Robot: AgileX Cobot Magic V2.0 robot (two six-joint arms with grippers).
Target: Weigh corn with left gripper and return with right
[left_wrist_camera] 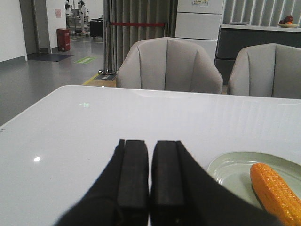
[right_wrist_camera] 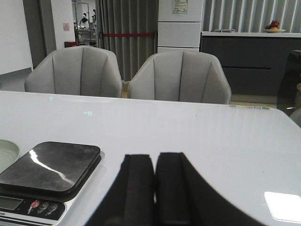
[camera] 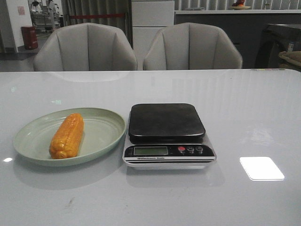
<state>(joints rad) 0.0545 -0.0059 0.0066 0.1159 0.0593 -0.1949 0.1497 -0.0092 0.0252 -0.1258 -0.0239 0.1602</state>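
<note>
Even, bright overhead lighting. Bright rectangular glare on glossy worktop (camera: 262, 168); soft shadows under plate (camera: 28, 129). Background slightly soft, possibly defocus.

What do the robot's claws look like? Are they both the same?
Yes, they look alike. The left gripper and the right gripper are both matte black, each with two blocky, flat-faced fingers that widen toward the base. No cables, lights or markings show in these views, and the arms themselves are out of sight.
</note>
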